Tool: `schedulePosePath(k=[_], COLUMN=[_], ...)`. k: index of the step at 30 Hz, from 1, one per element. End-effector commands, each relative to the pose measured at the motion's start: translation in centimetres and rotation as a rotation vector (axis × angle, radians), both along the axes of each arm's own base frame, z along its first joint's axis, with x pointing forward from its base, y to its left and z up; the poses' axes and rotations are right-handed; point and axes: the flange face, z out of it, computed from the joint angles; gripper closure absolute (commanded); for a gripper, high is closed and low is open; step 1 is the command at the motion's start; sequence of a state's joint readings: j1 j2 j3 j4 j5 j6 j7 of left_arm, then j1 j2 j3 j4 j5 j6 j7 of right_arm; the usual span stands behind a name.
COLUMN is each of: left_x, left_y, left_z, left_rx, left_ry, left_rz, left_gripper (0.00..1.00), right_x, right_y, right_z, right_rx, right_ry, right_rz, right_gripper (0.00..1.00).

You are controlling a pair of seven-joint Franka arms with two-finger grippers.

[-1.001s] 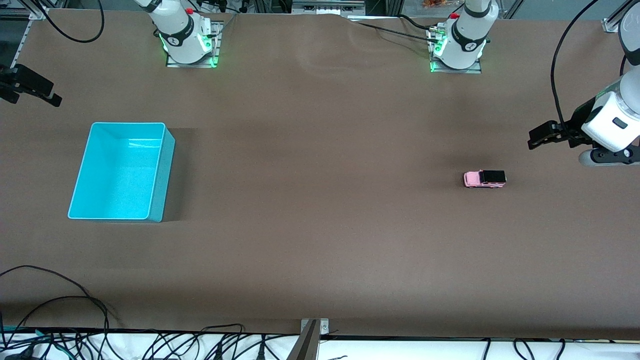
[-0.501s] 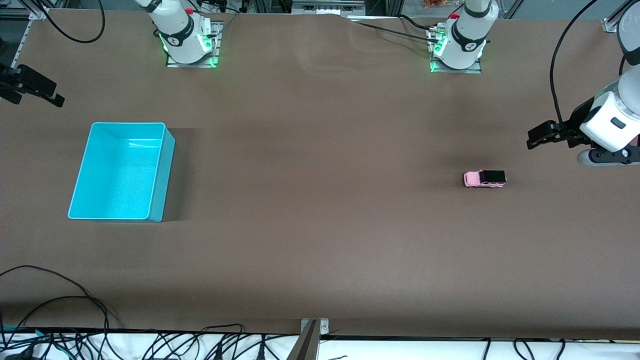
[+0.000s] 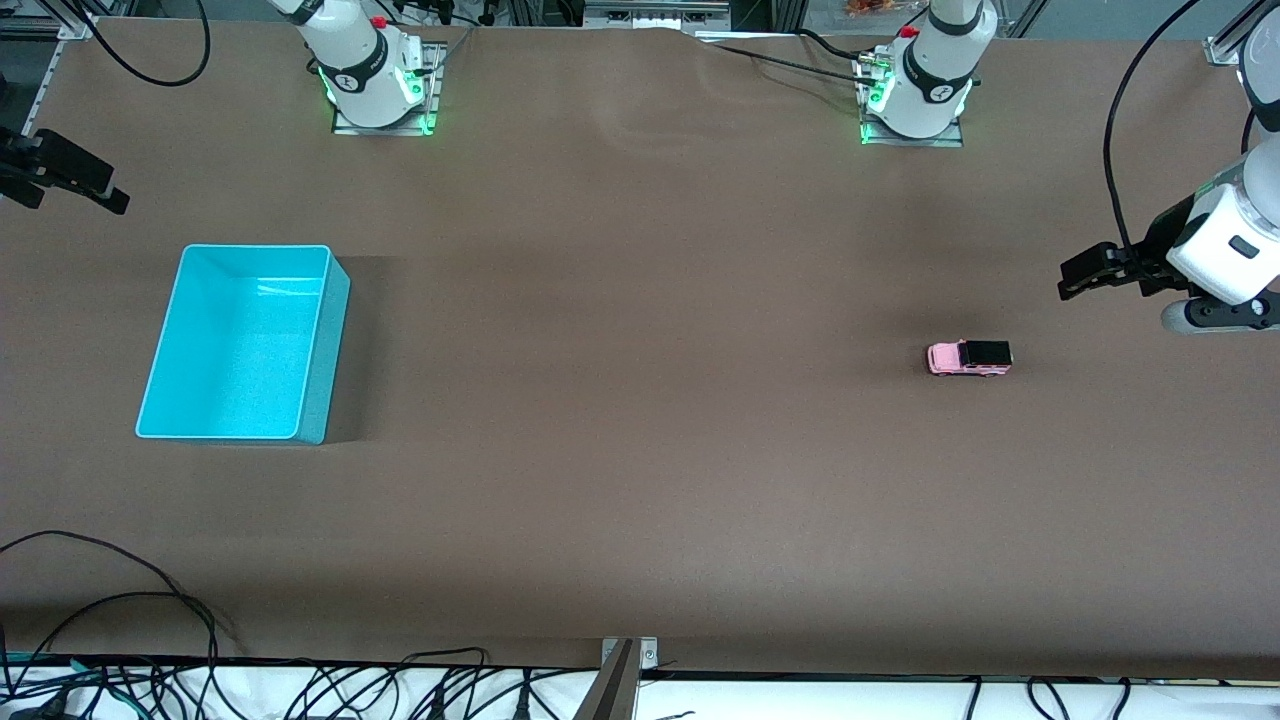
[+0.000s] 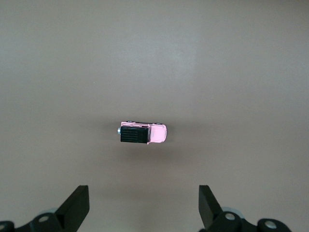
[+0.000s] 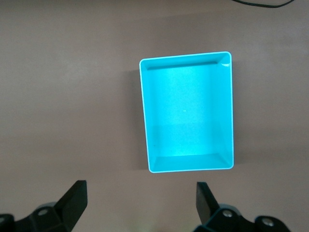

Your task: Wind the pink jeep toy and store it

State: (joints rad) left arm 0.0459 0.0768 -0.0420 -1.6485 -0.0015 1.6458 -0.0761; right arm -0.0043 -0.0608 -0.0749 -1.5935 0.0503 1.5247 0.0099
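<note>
A: what's the surface here?
B: plain brown table (image 3: 640,450), matte, lit pretty evenly, with a few soft shadows.
A: anything round the edges?
B: black cables (image 3: 120,640) tangled along the near edge, metal bracket (image 3: 622,672) mid-edge, aluminium framing (image 3: 640,12) up top.

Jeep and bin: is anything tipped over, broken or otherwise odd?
Nothing stands out. The jeep sits upright on its wheels on the table, and the bin stands open side up, with nothing in it.

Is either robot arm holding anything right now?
No. Both tools, left and right, are open and empty; the pink jeep toy sits untouched on the table.
</note>
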Motion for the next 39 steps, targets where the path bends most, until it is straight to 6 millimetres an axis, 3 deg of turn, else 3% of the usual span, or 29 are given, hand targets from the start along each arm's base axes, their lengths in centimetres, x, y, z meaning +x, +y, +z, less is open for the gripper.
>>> schedulePosePath(k=[1,14,23,35,39], left_x=[0.5,2.0,3.4,0.6,-0.5], left_y=[0.4,0.3,0.4,1.9,2.3], left_z=[-1.3,-7.1,-13.4,-23.3,-25.9], left_rx=[0.001,0.088,0.175,0.198,0.212], left_ry=[0.03,0.135,0.178,0.105,0.062], left_rz=[0.092,0.697,1.103,1.453,1.472], left_gripper=[0.0,0.0,0.0,0.0,0.0], right_x=[0.1,0.1,0.0,0.0,0.0], right_y=[0.1,0.1,0.2,0.2,0.2], right_z=[0.5,0.4,0.4,0.4,0.4], right_rx=[-0.017,-0.017,-0.018,-0.018,-0.018], right_ry=[-0.001,0.006,0.007,0.007,0.007], right_rz=[0.006,0.006,0.008,0.008,0.008], right_gripper=[0.0,0.0,0.0,0.0,0.0])
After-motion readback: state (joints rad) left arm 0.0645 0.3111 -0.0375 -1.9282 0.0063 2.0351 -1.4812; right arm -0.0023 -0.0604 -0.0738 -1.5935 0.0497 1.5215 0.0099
